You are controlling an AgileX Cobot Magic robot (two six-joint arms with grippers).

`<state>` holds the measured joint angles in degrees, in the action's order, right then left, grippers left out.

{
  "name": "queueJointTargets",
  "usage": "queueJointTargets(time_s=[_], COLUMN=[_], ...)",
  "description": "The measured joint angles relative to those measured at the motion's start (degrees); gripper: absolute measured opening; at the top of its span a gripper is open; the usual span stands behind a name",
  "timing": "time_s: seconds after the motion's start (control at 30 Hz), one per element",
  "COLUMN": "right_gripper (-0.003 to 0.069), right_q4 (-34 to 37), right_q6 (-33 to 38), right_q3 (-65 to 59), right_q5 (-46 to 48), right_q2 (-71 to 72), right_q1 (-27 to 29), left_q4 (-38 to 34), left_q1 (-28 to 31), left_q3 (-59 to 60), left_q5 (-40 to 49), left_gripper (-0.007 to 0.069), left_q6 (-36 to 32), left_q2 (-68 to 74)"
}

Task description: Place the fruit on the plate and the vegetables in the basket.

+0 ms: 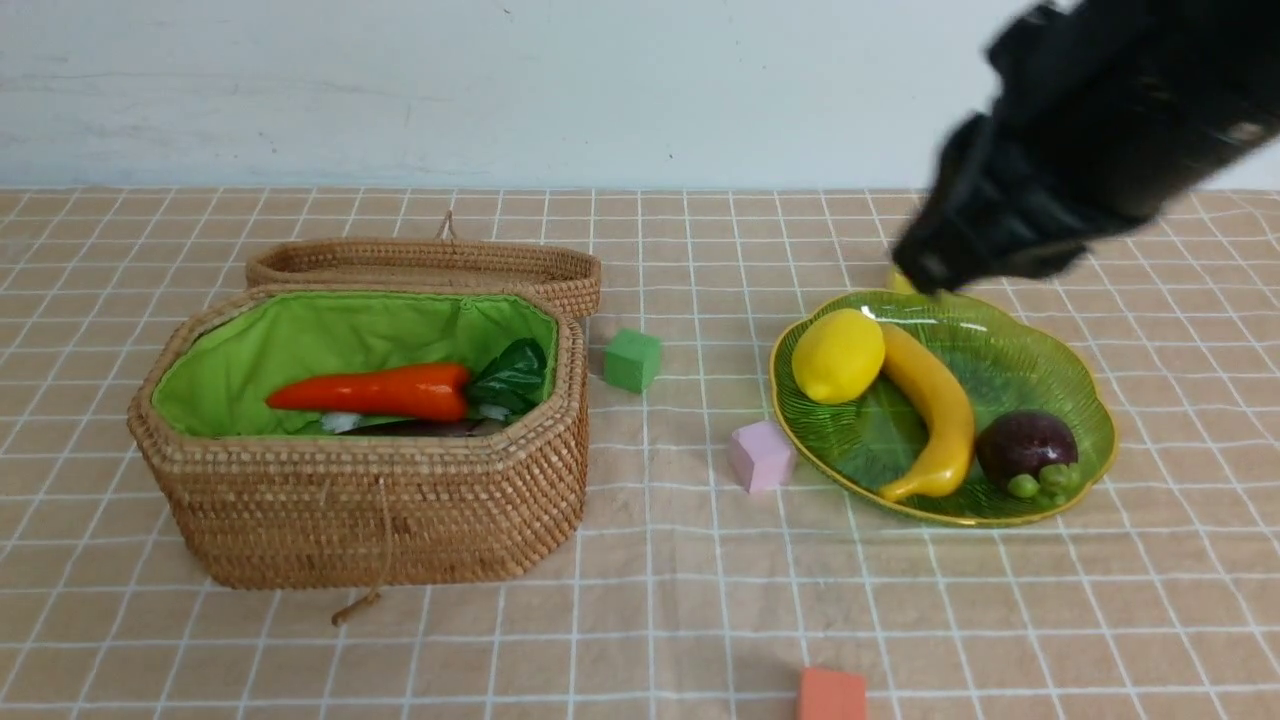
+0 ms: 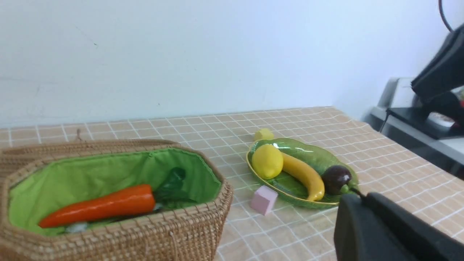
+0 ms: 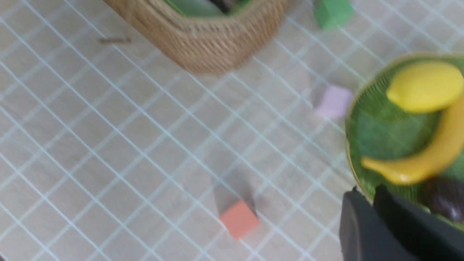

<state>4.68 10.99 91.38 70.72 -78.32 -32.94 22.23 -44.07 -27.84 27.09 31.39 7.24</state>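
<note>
Fruit (image 1: 938, 412) on plate (image 1: 1010, 355); carrot (image 1: 375, 392) in basket (image 1: 380, 500)

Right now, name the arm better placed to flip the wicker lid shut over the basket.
Left, probably. The wicker basket and its lid sit on the robot's left side; the right arm hangs raised over the green leaf plate on the right.

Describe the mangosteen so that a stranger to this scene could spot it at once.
Find the green leaf-shaped plate on the checked tablecloth, right of the wicker basket. Three fruits lie on it; the mangosteen is rightmost, beside the banana. It alone is round and dark purple, with green knobs, not yellow.
</note>
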Motion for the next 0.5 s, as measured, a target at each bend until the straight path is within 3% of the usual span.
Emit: queueJointTargets(time_s=[0.07, 0.33, 0.5], right_gripper=[0.0015, 0.0023, 0.0036], right_q4=[-2.3, -3.7, -4.7], right_q6=[-4.6, -21.4, -26.0], right_q3=[-6.4, -31.6, -41.6], right_q5=[0.6, 0.7, -2.1], right_q2=[5.4, 27.3, 36.1], right_q1=[0.0, 0.0, 0.0], left_q4=[-0.9, -1.3, -1.3], left_q1=[0.0, 0.0, 0.0], left_q3=[4.0, 14.3, 15.8], left_q5=[-2.0, -8.2, -8.8], left_gripper=[0.0000, 0.0008, 0.0013], left_q6=[0.2, 0.2, 0.2], left_q2=[-5.0, -7.9, -7.9])
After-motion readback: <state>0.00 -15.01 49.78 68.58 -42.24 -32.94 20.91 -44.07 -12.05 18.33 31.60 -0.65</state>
